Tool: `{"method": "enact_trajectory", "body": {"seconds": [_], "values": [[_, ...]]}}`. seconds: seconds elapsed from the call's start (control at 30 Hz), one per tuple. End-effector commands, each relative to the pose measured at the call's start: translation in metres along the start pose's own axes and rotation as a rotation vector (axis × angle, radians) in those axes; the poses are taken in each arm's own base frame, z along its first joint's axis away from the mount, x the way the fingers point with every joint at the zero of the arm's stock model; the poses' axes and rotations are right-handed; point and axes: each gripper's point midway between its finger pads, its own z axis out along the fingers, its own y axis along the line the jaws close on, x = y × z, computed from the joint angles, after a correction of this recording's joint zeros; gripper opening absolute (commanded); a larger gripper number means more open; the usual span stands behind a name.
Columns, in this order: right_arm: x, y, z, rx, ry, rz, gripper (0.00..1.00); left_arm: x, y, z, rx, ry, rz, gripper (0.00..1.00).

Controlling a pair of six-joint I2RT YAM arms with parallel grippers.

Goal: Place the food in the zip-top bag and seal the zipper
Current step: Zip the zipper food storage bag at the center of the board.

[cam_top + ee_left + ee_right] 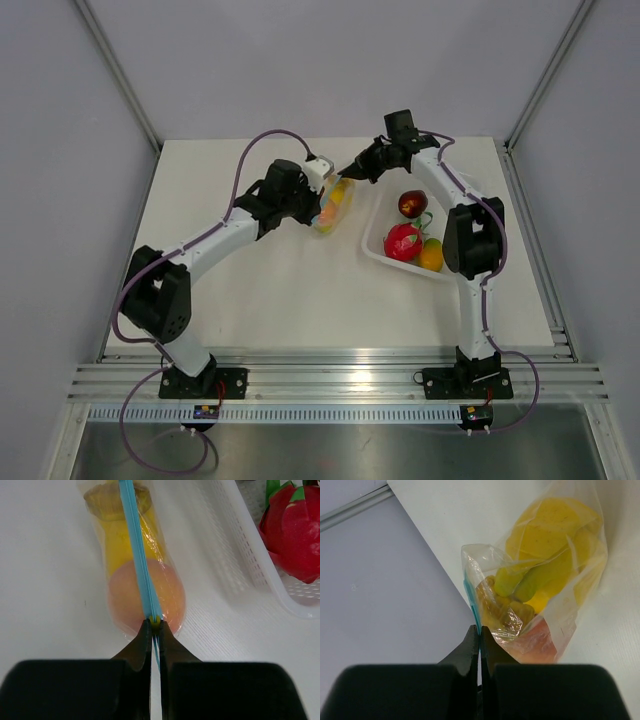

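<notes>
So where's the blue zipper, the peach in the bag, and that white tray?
zipper (139, 555), left wrist view, midway along the light-blue strip.
peach (125, 597), left wrist view, its left half beside the strip.
white tray (250, 545), left wrist view, its perforated side wall.

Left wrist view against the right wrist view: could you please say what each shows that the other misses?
Only left wrist: the white tray holding a red toy fruit. Only right wrist: the grey wall beyond the table edge. Both: the zip-top bag with banana and peach inside, its zipper pinched by the left gripper in one, the right gripper in the other.
</notes>
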Motion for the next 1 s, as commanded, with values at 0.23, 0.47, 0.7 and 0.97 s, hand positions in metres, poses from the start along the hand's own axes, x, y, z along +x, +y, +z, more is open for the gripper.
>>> {"method": "enact_trajectory", "body": {"seconds": [0.23, 0.47, 0.7, 0.97], "values": [[-0.077, 0.056, -0.036, -0.189, -0.264, -0.030, 0.00, 0.078, -0.028, -0.035, 0.080, 0.252, -0.084, 0.00], [-0.083, 0.054, -0.037, -0.194, -0.273, -0.019, 0.00, 0.089, -0.029, -0.039, 0.076, 0.276, -0.090, 0.00], [-0.086, 0.053, -0.038, -0.194, -0.278, -0.015, 0.00, 0.099, -0.031, -0.043, 0.081, 0.304, -0.099, 0.00], [-0.087, 0.051, -0.038, -0.203, -0.278, -0.011, 0.00, 0.099, -0.032, -0.047, 0.076, 0.283, -0.114, 0.00]]}}
